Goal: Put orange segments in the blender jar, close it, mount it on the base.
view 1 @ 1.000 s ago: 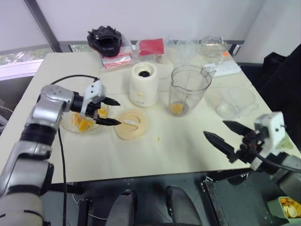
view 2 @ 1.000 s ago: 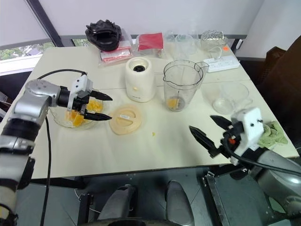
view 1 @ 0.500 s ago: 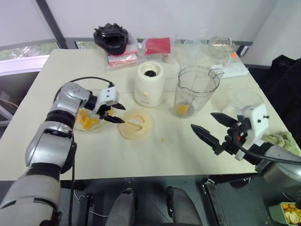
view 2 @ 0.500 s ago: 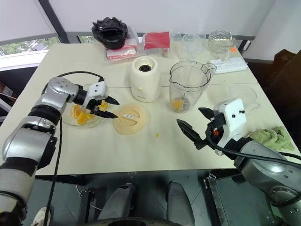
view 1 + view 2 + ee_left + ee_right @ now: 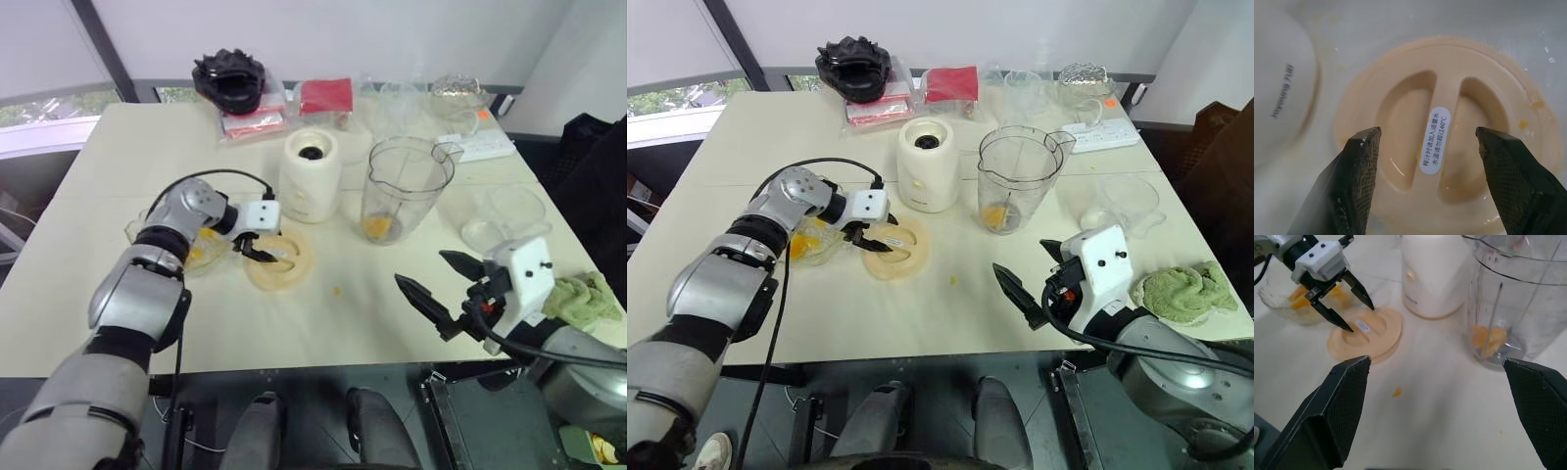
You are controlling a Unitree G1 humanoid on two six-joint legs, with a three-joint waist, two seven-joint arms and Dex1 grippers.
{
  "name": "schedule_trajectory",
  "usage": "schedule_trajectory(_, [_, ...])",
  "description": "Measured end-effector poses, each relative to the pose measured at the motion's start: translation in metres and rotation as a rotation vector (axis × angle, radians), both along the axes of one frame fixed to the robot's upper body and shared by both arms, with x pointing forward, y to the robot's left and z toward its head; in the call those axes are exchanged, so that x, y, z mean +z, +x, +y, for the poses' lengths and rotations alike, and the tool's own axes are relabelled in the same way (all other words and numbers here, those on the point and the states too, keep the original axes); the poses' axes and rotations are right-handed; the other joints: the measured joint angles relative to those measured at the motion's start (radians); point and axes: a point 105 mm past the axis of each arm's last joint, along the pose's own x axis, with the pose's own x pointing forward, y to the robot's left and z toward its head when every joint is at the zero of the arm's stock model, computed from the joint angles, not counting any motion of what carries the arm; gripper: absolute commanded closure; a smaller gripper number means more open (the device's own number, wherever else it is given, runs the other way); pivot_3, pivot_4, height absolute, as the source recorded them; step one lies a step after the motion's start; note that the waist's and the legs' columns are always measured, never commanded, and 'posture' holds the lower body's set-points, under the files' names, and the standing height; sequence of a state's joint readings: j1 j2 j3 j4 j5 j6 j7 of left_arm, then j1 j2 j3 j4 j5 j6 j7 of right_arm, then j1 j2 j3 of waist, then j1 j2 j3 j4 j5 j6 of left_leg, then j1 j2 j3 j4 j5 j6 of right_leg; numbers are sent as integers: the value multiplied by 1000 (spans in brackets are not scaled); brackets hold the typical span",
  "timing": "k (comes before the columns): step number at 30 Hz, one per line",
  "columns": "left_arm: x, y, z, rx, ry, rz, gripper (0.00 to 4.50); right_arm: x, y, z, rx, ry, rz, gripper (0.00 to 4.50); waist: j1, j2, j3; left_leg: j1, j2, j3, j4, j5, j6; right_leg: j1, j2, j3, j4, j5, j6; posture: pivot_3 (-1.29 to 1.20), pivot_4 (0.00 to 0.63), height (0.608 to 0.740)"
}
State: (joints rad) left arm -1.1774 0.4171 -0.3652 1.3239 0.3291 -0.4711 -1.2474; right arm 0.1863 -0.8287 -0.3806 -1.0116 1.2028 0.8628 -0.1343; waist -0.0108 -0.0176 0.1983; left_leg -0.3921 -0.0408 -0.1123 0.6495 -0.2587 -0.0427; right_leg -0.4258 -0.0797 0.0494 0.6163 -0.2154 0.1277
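Table point(image 5: 88, 176), pale, held the following. Blender jar point(image 5: 404, 186): clear, upright, uncovered, standing on the tabletop just to the robot's right of the base, not mounted on it; a few orange segments point(image 5: 377, 227) lay at its bottom. Base point(image 5: 311, 176): white, upright, near the table's middle. Lid point(image 5: 282, 259): round, beige, flat on the table in front of the base, with a raised central bar bearing a small white label. Glass bowl point(image 5: 1273, 301): just to the left of the lid, holding further orange pieces point(image 5: 1300, 301), partly hidden behind the left arm in the head views. Left gripper point(image 5: 257, 247): positioned over the lid, fingers spread apart, one on each side of the central bar, gripping nothing; whether the tips touched the lid could not be told. Right gripper point(image 5: 419, 267): near the front right edge of the table, well apart from the jar and lid, fingers spread wide and empty, pointed toward the table's middle. Small orange scrap point(image 5: 339, 290): loose on the tabletop between the lid and the right gripper. Green cloth point(image 5: 578, 294): crumpled at the right edge. Clear plastic container point(image 5: 505, 211): to the right of the jar. White power strip point(image 5: 480, 147), red packet point(image 5: 325, 95) and black object point(image 5: 232, 78): along the far edge.
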Motion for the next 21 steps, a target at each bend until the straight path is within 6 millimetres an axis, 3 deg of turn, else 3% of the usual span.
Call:
schedule_trajectory(9, [-13,5,-6,14,77,-54,1273,4,-2,-7,-46,-13,-5,0,0,0,0,0,0,0,0,0,0,0,0,0,0,0,0,0,150,740])
schedule_trajectory(15, [-17,8,-11,28,103,-78,1273,7,-1,-11,-76,-30,-15,0,3,-1,-3,6,0,0,1,0,0,8,0,0,0,0,0,0,150,740])
schedule_trajectory(19, [-21,9,-14,39,125,-77,1273,9,0,-14,-94,-40,-24,0,3,-1,-3,18,0,0,-1,0,0,21,0,0,-4,-5,1,0,150,740])
schedule_trajectory(21, [-21,10,-15,44,130,-77,1801,9,0,-14,-97,-41,-25,0,4,-1,-3,19,1,0,-1,0,0,22,0,0,-4,-5,1,0,150,740])
